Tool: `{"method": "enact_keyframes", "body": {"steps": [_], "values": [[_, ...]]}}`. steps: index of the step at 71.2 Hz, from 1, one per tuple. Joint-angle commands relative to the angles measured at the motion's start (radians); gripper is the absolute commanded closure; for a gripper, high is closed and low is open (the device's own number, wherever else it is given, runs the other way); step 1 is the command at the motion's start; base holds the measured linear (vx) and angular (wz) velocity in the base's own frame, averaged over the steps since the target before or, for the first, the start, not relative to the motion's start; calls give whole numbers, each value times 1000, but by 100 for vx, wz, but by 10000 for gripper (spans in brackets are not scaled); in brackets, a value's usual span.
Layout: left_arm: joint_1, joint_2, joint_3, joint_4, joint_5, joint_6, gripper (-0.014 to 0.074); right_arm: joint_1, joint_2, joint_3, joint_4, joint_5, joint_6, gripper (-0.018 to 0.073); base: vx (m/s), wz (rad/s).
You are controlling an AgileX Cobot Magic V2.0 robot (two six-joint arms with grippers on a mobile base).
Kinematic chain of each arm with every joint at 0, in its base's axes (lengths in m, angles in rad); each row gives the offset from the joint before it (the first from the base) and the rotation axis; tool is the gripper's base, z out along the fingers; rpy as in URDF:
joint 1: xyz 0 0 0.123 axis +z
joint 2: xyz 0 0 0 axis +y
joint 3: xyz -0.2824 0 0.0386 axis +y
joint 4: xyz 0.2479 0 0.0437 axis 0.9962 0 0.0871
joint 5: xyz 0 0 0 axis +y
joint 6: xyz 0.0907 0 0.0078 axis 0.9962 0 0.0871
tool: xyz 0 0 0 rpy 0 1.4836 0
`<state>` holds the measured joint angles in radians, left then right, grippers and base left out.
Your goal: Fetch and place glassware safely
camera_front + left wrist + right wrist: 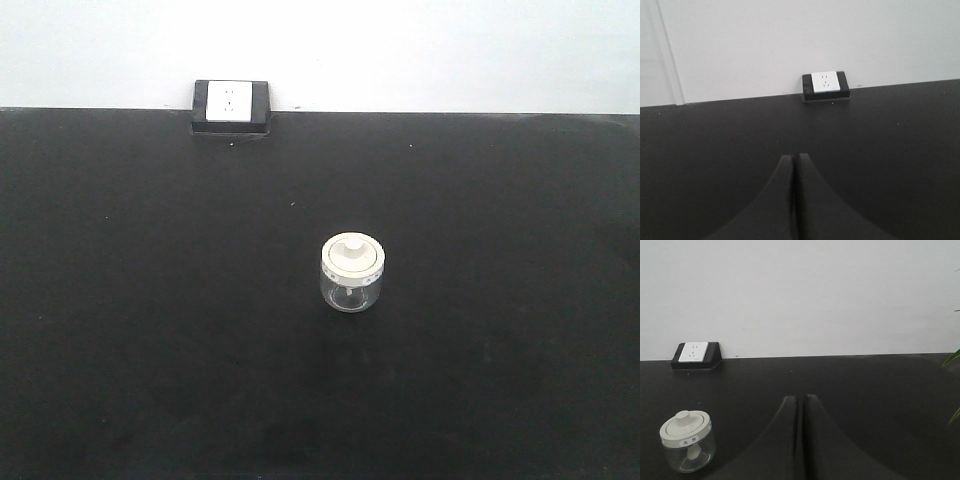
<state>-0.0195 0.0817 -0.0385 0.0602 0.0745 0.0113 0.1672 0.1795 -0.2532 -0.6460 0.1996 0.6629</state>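
Observation:
The glassware is a small squat clear glass jar with a cream-white lid and a central knob. It stands upright near the middle of the black table. It also shows in the right wrist view, low at the left. My right gripper is shut and empty, to the right of the jar and apart from it. My left gripper is shut and empty over bare table; the jar is out of its view. Neither gripper shows in the front view.
A white wall socket in a black block sits at the table's back edge against the white wall; it also shows in the left wrist view and the right wrist view. Green leaf tips poke in at the far right.

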Motion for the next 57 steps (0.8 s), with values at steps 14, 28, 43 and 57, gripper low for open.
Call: {"method": "enact_keyframes", "body": {"steps": [14,28,43,57], "values": [[-7,-106,95,-10,0,-6,603,-4,8,-28,-20,-56,1,563,0,0],[-7,-106,95,-10,31,-6,603,-4,8,-28,-20,-56,1,563,0,0],[-7,-106,95,-10,31,-6,603,-4,8,-28,-20,-56,1,563,0,0],[-7,-106,95,-10,31,-6,603,-4,8,-28,-20,-56,1,563,0,0]]}}
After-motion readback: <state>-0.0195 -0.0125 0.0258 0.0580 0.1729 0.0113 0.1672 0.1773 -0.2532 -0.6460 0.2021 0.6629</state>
